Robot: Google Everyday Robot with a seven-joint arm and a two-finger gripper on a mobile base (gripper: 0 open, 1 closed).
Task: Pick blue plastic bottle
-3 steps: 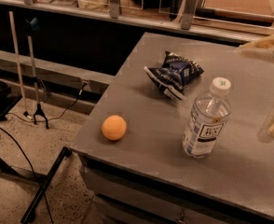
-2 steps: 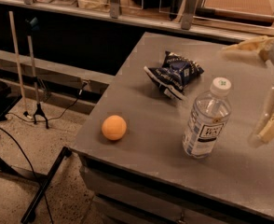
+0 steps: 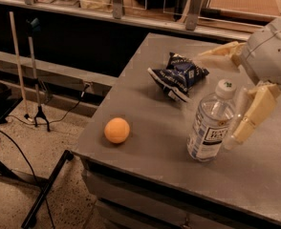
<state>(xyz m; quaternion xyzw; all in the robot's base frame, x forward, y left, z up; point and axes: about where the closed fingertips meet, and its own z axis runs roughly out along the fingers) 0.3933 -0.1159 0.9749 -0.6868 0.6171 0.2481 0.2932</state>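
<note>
cream two-finger gripper point(image 3: 217, 99), jaws spread wide, hangs beside the clear white-capped plastic bottle point(image 3: 210, 128), seemingly poised to grasp it.

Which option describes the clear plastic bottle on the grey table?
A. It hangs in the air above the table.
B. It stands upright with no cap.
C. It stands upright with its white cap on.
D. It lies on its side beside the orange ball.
C: the blue plastic bottle stands upright on the table, white cap on, with the open gripper at its right side, one finger close beside it.
</note>
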